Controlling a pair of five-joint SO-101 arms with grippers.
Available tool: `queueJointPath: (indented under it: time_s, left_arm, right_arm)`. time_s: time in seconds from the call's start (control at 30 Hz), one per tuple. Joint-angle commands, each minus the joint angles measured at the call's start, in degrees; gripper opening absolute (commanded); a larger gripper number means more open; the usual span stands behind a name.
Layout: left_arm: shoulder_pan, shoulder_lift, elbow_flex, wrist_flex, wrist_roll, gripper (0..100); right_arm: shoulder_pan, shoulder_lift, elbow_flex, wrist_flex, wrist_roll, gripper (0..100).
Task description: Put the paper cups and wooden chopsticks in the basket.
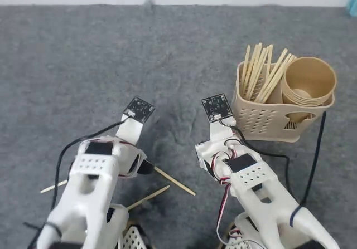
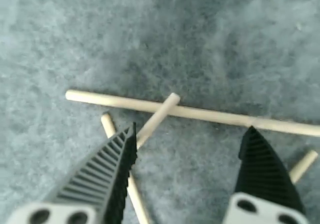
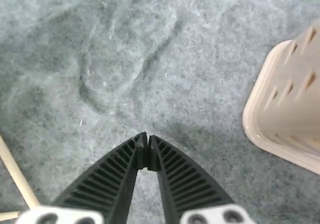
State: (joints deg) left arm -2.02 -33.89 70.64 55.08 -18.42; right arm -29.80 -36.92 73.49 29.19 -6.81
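A beige perforated basket (image 1: 262, 123) stands at the right rear of the mat, with stacked paper cups (image 1: 309, 82) and a bundle of wooden chopsticks (image 1: 261, 71) in it. Loose chopsticks (image 1: 174, 181) lie on the mat beside the left arm, one of them near the front (image 1: 148, 197). My left gripper (image 2: 191, 130) hangs open just above a long chopstick (image 2: 220, 116), which lies crossed with a shorter chopstick (image 2: 156, 120). My right gripper (image 3: 146, 136) is shut on nothing, low over bare mat, and the basket's wall (image 3: 287, 103) is close beside it.
Grey felt mat (image 1: 111, 59) covers the table, wrinkled between the two arms. Another chopstick end (image 1: 54, 186) sticks out on the left arm's outer side. A chopstick (image 3: 17, 176) lies at the edge of the right wrist view. Cables trail from both arms.
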Motion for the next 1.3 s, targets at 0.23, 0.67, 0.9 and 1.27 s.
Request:
queueJointPath:
  time_s: [0.23, 0.67, 0.9, 1.27]
  left_arm:
    - [0.35, 12.31, -7.69, -2.81, -0.44, 17]
    - [0.35, 12.31, -7.78, -4.22, -0.62, 1]
    - [-0.18, 12.31, -9.10, -4.22, -0.35, 1]
    - [-5.63, 12.31, -27.38, 3.96, -0.09, 1]
  right_arm:
    - [-0.31, 0.48, -3.69, -1.19, 1.14, 0.8]
    - [-0.31, 0.48, -3.78, -1.27, 1.14, 0.8]
    - [-0.31, 0.48, -3.78, -1.27, 1.14, 0.8]
    - [-0.22, 0.48, -3.78, -1.27, 1.14, 0.8]
